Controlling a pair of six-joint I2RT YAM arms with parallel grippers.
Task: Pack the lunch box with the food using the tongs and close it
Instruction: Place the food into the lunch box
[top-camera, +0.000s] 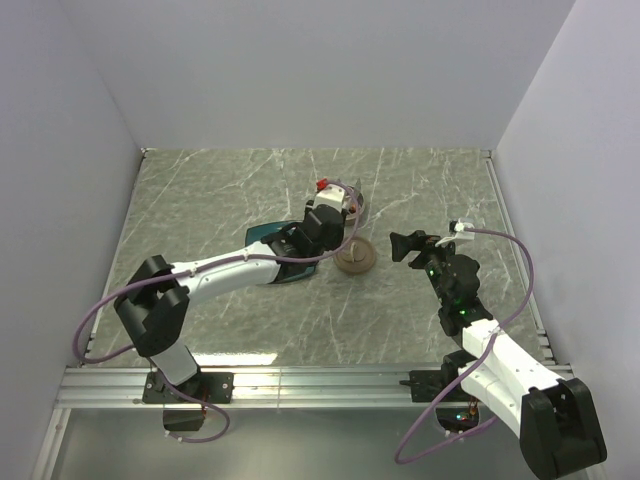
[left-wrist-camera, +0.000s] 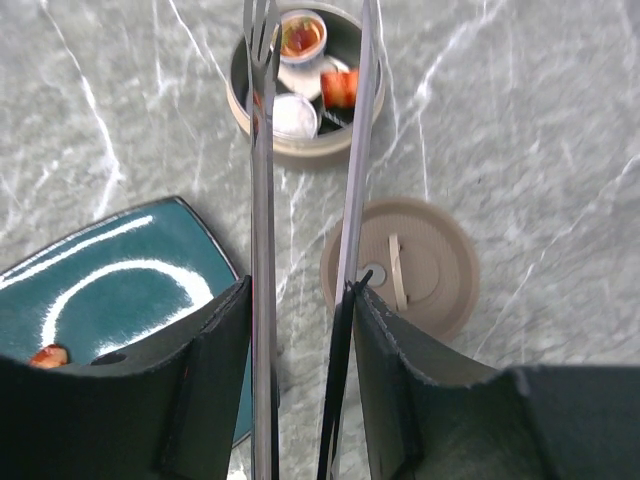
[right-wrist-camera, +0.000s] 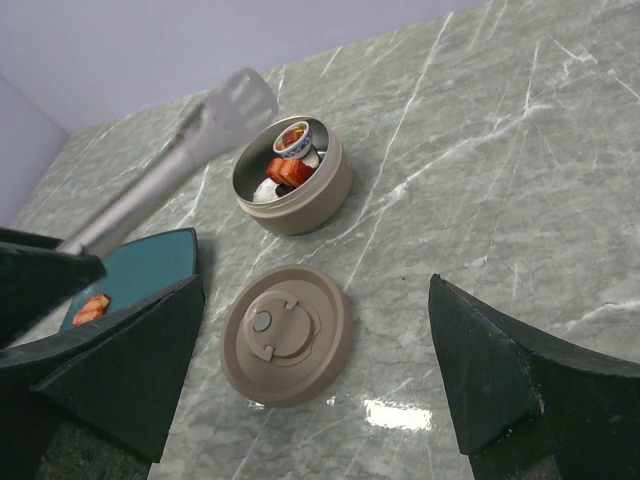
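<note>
The left gripper clamps the tongs, whose spread tips hang over the lunch box straight ahead, already holding food. Packing seems unfinished: an orange piece lies on the teal plate, so the tongs should go there next. The lid lies just beside the tin. The right gripper gapes empty.

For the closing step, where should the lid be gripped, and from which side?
Probably the lid across its rim, coming straight down: it lies flat on the table, apart from the lunch box, and its centre piece looks too low to pinch. The open right end effector is nearest.
</note>
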